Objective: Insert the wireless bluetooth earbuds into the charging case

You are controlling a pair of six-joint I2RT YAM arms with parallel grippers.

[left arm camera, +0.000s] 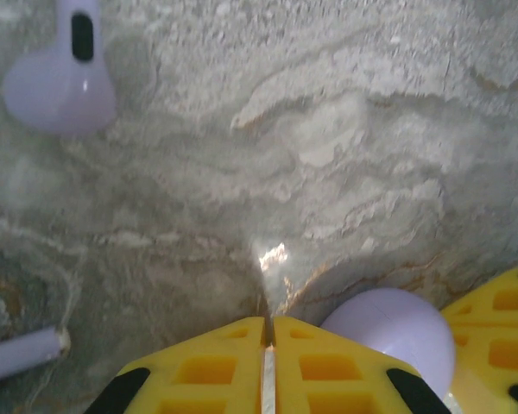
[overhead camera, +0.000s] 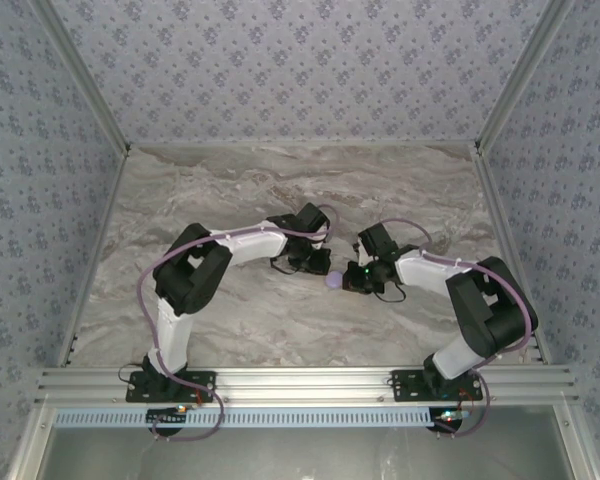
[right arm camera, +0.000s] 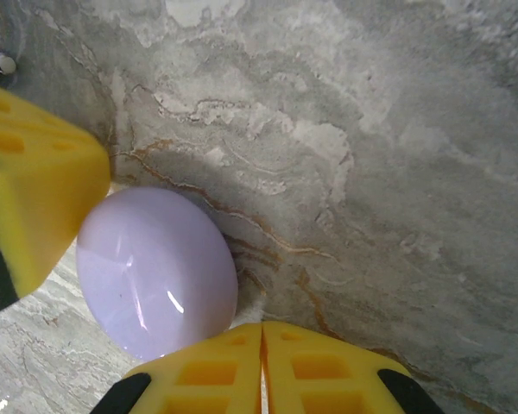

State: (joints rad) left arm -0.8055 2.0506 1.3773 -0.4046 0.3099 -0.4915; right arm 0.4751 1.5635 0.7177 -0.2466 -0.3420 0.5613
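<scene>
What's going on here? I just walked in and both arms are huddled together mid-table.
The left gripper and right gripper, both shut and empty, crowd a smooth, pale lilac round puck with their tips right beside it. The puck seems to be the earbud charging case and looks closed. It lies on the marbled stone table. A pale lilac earbud with a black slot on its stem lies loose on the table nearby, not yet inserted.

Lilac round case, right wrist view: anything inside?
The lilac round case is closed: only its smooth shell shows, its inside is hidden. One lilac earbud lies outside on the table.
</scene>
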